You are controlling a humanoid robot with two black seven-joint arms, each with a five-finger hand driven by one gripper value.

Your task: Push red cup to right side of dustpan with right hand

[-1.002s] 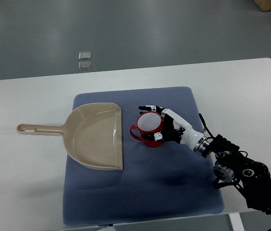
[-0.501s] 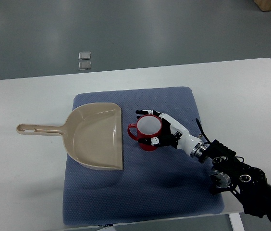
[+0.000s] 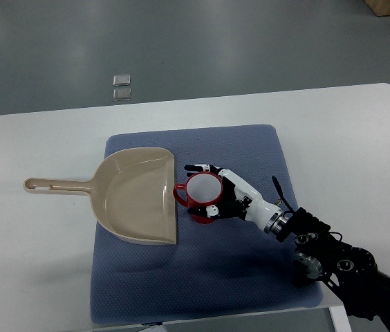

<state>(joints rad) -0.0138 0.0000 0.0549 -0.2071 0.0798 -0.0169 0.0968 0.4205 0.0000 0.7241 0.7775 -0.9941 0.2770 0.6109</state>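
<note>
Red cup (image 3: 200,194) between the right hand's (image 3: 217,200) open, pushing fingers, beside dustpan (image 3: 136,195)

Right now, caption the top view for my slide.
Right hand cups the red cup beside the dustpan on a blue mat.

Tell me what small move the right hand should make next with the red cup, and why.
Probably keep pushing the red cup a little further left toward the dustpan. The cup stands upright on the blue mat with its handle almost touching the dustpan's open right edge, so it looks nearly in place; pushing too far would likely bump the pan.
</note>
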